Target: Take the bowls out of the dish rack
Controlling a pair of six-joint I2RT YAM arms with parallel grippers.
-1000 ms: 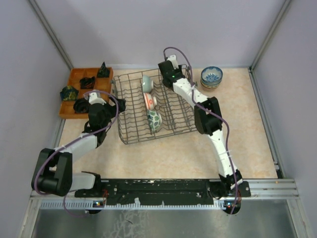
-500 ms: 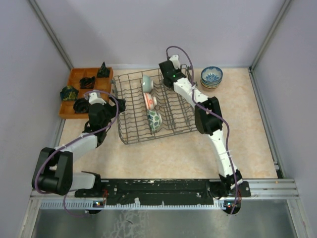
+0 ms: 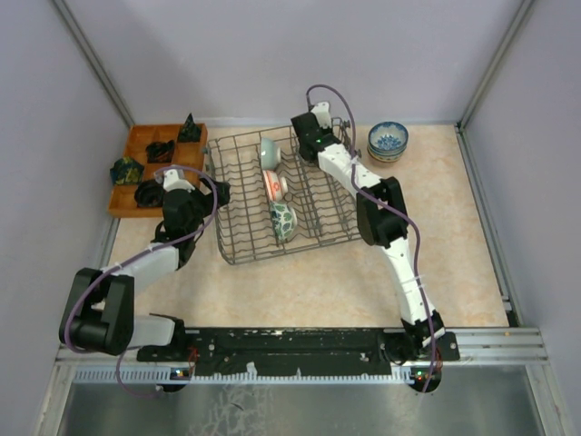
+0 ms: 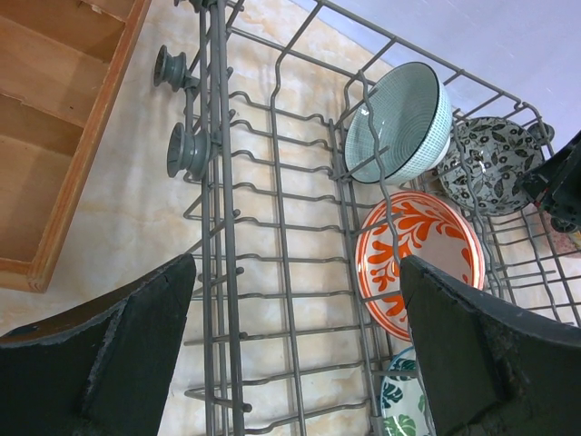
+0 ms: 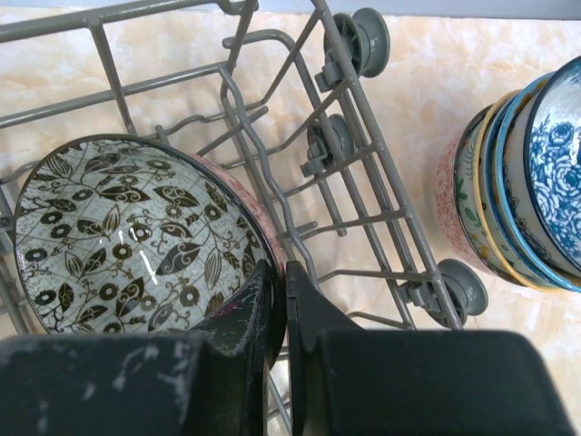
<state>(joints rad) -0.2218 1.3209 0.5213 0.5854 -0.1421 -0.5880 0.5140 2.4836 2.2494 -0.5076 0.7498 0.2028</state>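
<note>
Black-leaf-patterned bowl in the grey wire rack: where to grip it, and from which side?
Its upper rim, from above: the black-leaf ceramic bowl leans among the tines of the grey wire dish rack, thin rim exposed, where the right gripper pinches it.

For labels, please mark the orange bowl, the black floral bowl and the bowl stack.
orange bowl (image 4: 425, 262), left wrist view, inner face.
black floral bowl (image 5: 127, 227), right wrist view, inner wall.
bowl stack (image 3: 388, 140), top view, top bowl.

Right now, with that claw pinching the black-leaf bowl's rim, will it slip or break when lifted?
Probably slippery: the leaf-patterned bowl shows glossy highlights, and the right gripper pinches only its thin rim. Likely rigid but chippable, being glazed ceramic by its look, among the metal tines of the dish rack. Held by one edge, it may swing or tilt.
</note>
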